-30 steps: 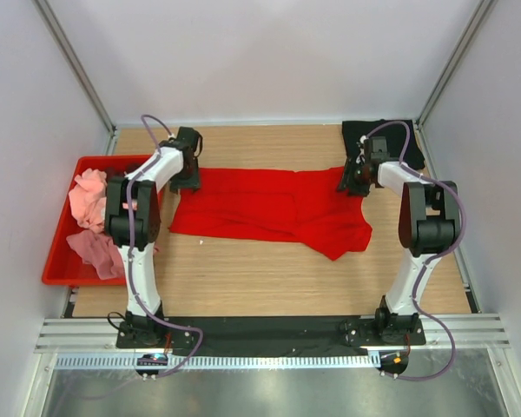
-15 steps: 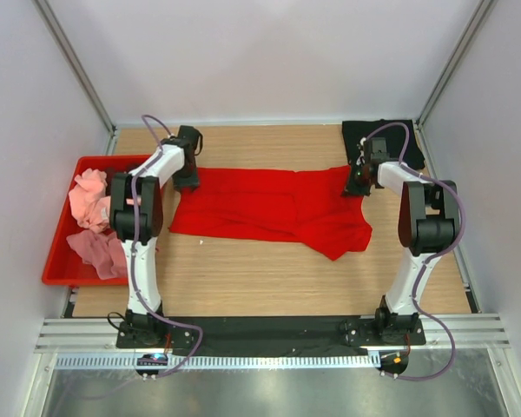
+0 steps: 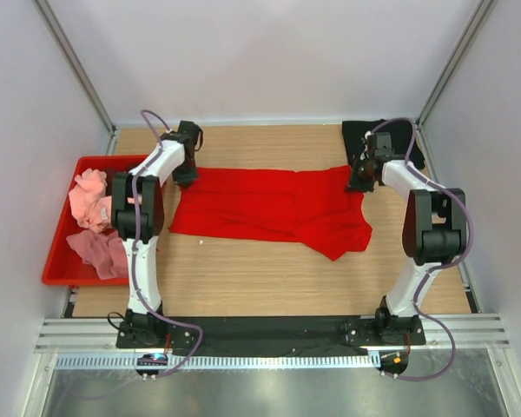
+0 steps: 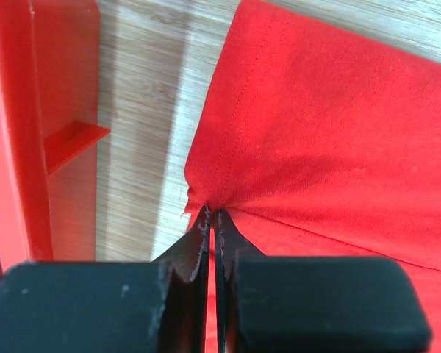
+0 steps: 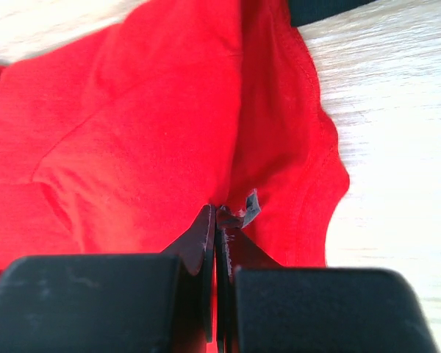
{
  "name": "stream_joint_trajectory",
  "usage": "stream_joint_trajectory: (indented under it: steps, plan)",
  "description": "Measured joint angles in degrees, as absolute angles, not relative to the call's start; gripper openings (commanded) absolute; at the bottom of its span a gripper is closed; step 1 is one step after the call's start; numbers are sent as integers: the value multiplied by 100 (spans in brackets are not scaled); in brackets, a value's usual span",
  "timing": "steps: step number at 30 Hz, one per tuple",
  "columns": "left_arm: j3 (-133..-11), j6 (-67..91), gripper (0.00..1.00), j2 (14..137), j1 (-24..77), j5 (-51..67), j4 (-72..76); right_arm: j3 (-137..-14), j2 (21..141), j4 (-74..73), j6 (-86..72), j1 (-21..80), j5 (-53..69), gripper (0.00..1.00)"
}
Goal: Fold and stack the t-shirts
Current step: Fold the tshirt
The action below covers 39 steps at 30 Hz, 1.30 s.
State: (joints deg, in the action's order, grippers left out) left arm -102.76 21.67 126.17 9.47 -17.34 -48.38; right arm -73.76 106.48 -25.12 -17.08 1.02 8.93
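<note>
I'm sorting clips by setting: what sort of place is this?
Probably a robot test cell, not a home: a wooden table boxed in by plain white walls, a left arm and a right arm bolted at its near edge, and a red shirt spread flat.

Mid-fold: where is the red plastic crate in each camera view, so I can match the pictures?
Top external: the red crate sits at far left, with pink shirts inside.
Left wrist: its wall fills the left edge, with bare tabletop between it and the shirt.
Right wrist: not in it.
Shared landmark: the red t-shirt, its corners pinched by the left hand and right hand.
</note>
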Motion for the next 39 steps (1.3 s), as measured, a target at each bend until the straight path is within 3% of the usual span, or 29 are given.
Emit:
stream_joint_trajectory:
  steps: [20,39]
  plan:
    - [-10318,2209,1,12617,947,-1844,-5074,-7052,9922,-3221,-2023,102,513,1]
    - [-10302,2237,0,12676,947,-1896,-5236,-6353,9791,-2971,-2246,102,373,2]
